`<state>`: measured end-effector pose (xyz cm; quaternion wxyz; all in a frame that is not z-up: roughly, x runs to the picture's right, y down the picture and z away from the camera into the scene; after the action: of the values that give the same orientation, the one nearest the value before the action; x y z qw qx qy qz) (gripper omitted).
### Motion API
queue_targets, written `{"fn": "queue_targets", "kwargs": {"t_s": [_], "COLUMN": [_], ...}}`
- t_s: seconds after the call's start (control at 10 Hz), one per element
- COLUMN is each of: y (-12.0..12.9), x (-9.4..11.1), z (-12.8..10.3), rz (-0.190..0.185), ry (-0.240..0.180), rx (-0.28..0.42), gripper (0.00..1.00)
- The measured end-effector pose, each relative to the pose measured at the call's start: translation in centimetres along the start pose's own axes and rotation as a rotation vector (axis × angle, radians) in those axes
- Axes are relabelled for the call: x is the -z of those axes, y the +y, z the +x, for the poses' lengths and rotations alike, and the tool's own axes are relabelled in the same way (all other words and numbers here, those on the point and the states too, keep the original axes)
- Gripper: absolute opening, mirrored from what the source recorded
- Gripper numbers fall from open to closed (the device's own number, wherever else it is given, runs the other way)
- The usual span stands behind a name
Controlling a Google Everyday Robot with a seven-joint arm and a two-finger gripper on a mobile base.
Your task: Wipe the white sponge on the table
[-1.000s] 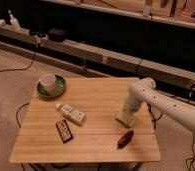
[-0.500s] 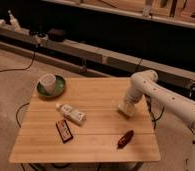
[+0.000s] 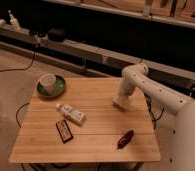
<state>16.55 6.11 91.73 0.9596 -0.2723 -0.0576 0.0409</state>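
- Camera view, right of centre: I see the white sponge (image 3: 118, 105) as a pale pad held above the table (image 3: 98, 127), near its right edge.
- My gripper (image 3: 122, 100) sits directly on top of it, fingers clamped together on the sponge and pointing down.
- The white arm (image 3: 153, 91) runs off to the lower right of the frame.
- Lower right on the wood lies a dark red oblong item (image 3: 125, 140).
- Left of centre lies a white labelled bottle (image 3: 71, 113), with a red-black packet (image 3: 64, 131) just below it.
- Upper left, a white cup (image 3: 47, 81) stands on a green plate (image 3: 61, 89).
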Motion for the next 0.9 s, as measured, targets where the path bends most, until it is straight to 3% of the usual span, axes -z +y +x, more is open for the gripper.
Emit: {"fn": "queue_targets", "kwargs": {"t_s": [0.1,0.5,0.7,0.9], "y": [-0.2,-0.3,1.6,3.9], "x": [-0.2,-1.6,-2.9,-3.8], "z": [-1.1,-9.8,-13.5,-15.6], "rz": [-0.001,-0.01,-0.045,-0.079], "ry": [-0.006,-0.033,-0.051,-0.056], "rx": [0.016,0.175,0.249,0.307], "gripper": [0.22,0.22,0.22,0.22]}}
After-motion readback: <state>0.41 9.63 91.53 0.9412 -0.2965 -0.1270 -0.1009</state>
